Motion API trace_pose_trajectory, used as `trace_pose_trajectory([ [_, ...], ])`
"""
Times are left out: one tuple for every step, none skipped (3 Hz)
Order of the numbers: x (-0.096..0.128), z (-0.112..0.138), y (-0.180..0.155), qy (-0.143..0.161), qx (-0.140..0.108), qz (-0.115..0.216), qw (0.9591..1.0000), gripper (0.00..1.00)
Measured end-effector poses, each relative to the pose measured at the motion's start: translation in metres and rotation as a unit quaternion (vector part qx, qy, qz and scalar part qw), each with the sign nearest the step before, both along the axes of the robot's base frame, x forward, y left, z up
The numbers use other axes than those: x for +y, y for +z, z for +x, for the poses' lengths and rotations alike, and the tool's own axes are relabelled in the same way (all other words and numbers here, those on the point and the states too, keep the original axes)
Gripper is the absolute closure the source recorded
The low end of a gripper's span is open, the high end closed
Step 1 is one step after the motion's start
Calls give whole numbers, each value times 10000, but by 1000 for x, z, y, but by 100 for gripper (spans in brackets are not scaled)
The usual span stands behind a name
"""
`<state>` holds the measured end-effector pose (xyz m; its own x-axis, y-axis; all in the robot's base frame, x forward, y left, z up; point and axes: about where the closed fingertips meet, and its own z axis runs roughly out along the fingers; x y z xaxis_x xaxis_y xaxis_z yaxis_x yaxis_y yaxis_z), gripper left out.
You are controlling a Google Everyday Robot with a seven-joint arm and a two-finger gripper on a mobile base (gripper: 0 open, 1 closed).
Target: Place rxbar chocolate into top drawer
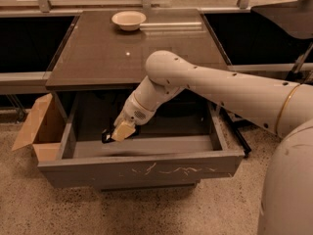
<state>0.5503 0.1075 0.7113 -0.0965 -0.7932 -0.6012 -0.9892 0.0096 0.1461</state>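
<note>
The top drawer (142,169) of the grey cabinet stands pulled out, its scratched front panel toward me. My gripper (117,133) reaches down into the drawer's left half, low over its floor. It is opening around the rxbar chocolate (107,136), a dark bar whose end sticks out to the left of the tan fingers (123,129). Most of the bar is hidden by the fingers.
A cream bowl (128,19) sits at the back of the brown cabinet top (132,53). A tan cardboard box (36,126) stands on the floor against the drawer's left side. A dark rail (237,133) runs beside the drawer's right wall.
</note>
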Motion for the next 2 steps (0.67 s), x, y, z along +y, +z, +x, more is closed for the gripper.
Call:
trace_pose_trajectory([
  [0,0,0,0,0,0,10000,60],
  [0,0,-3,74,-18,43,10000,37],
])
